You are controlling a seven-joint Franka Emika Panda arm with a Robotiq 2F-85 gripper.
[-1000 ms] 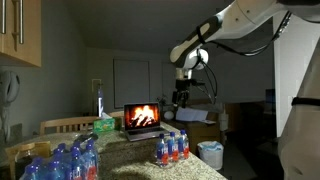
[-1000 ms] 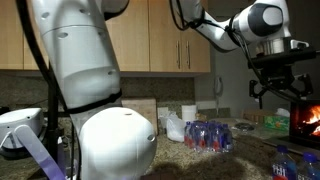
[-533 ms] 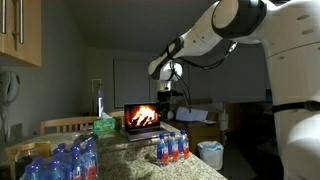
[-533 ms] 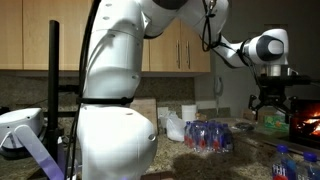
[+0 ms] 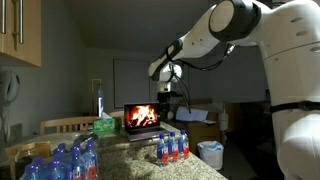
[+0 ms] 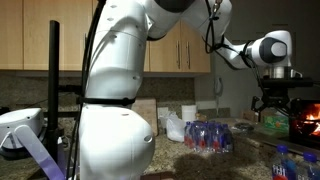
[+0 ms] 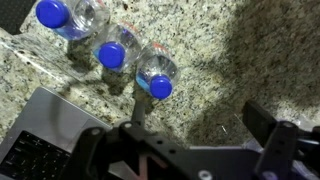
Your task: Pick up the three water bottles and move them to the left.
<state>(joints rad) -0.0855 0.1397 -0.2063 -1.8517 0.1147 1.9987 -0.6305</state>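
the gripper (image 7: 178,128) hangs with its fingers (image 7: 285,140) spread as wide as they go, and nothing is between them. the three water bottles (image 7: 112,55) stand upright on the granite counter (image 7: 240,40) in a slanted row, touching or almost touching each other. they are below the fingers and ahead of the fingertips, more to the side of the finger that is next to the laptop (image 7: 35,145). the nearest bottle (image 7: 158,82) is closest to the gap between the fingers, and the two others are farther out. in an exterior view the fingers are well above the row.

i judge each bottle to be light and a little soft. the thin clear plastic gives under pressure, it is smooth and maybe slippery, and it tips easily. the better hold is probably across the body at the red label band, with a moderate squeeze and one bottle at a time, because the neighbours stand so close.
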